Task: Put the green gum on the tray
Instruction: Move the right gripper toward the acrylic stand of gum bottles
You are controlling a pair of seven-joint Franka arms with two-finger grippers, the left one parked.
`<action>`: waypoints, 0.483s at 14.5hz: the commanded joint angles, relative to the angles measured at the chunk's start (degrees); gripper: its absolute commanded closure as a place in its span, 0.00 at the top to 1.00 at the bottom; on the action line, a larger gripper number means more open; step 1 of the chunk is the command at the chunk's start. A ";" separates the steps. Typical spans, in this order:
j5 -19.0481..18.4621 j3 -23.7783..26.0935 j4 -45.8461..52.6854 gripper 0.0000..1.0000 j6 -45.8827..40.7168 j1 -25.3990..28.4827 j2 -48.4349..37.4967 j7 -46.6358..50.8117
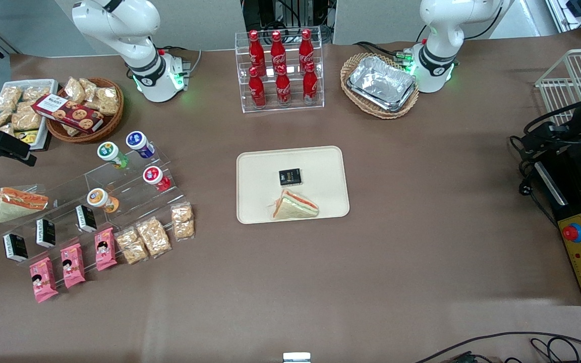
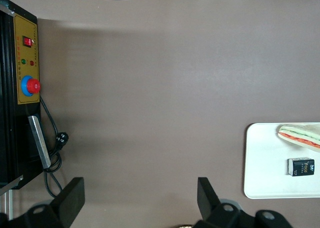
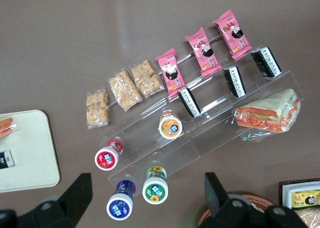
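The green gum [image 1: 111, 154] is a small bottle with a green body and a white lid. It lies on the top step of a clear acrylic stand [image 1: 119, 189], beside a blue-bodied bottle [image 1: 139, 142]. It also shows in the right wrist view [image 3: 155, 189]. The beige tray [image 1: 321, 166] lies at the table's middle and holds a sandwich [image 1: 294, 205] and a small black box [image 1: 289, 176]; its corner shows in the right wrist view [image 3: 30, 153]. My gripper [image 1: 15, 151] hangs high at the working arm's end of the table, open and empty [image 3: 146, 183], its fingers well apart above the gum.
A red bottle [image 1: 155, 177] and an orange bottle [image 1: 101, 199] lie on lower steps, with snack packs and a wrapped sandwich [image 1: 18, 203] nearby. A cookie basket [image 1: 83, 108], a cola rack [image 1: 280, 70] and a basket of foil trays [image 1: 380, 83] stand farther back.
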 commanded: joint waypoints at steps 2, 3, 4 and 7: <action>0.26 0.03 -0.02 1.00 -0.42 0.55 -0.12 -0.01; 0.61 -0.06 0.07 1.00 0.02 0.38 -0.04 -0.18; 0.62 -0.15 0.07 1.00 0.11 0.38 0.05 -0.36; 0.61 -0.06 0.07 1.00 0.28 0.64 0.75 -0.36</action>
